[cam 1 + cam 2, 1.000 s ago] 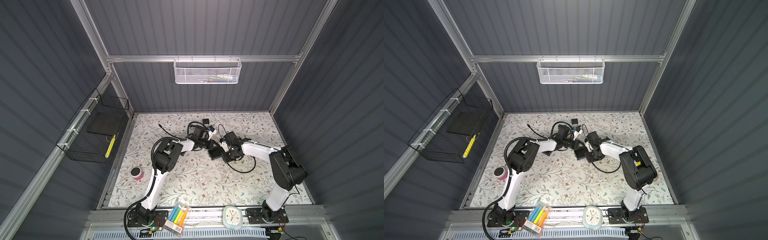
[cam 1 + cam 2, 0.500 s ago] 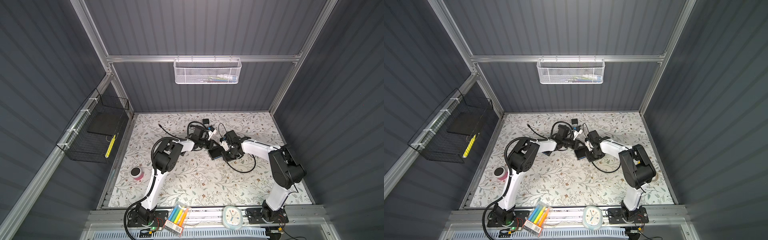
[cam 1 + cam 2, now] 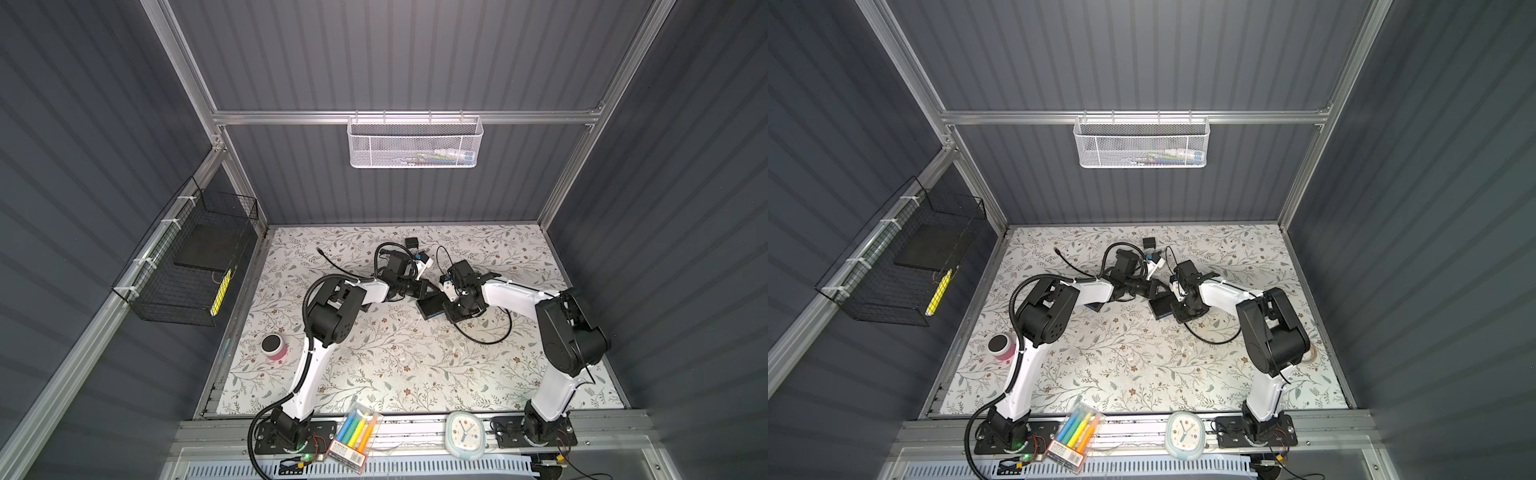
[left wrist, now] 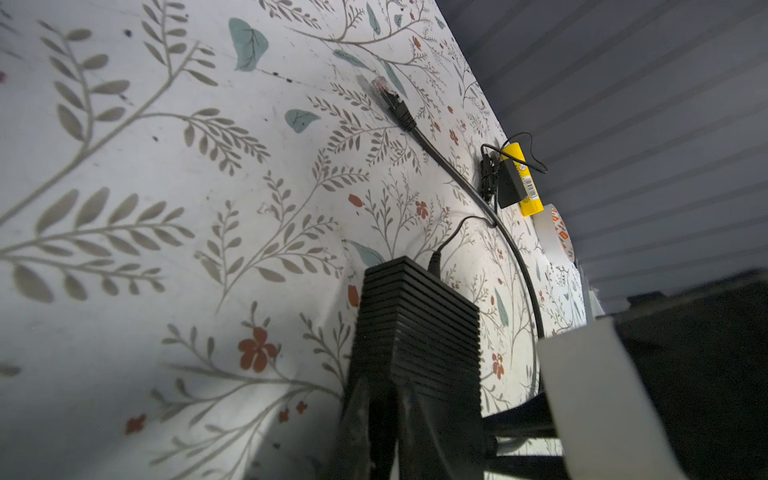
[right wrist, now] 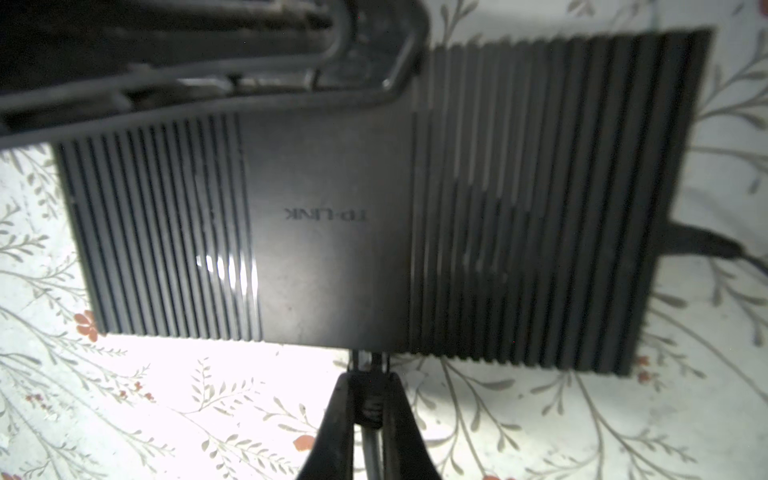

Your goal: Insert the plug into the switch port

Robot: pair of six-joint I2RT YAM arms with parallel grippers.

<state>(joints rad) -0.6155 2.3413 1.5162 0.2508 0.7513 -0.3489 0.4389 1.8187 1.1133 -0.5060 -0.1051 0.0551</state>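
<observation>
Our right claw (image 5: pixel 371 384) is clamped on the plug (image 5: pixel 369 360), whose long axis points straight at the long edge of the switch (image 5: pixel 332 228) lying on the tabletop (image 5: pixel 166 395); its tip meets that edge. Our left claw (image 4: pixel 388 403) seems set against the middle of the switch's other long edge, bracing it. We judge a straight push along that axis remains.

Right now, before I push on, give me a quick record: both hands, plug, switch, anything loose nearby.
right hand: shut on the plug
plug: tip at the switch long edge; seated or not, cannot tell
left hand: shut, at the middle of the switch's other long edge; contact unclear
switch: on the table, lead at one end
spare plug: loose on the table, apart from the switch
</observation>
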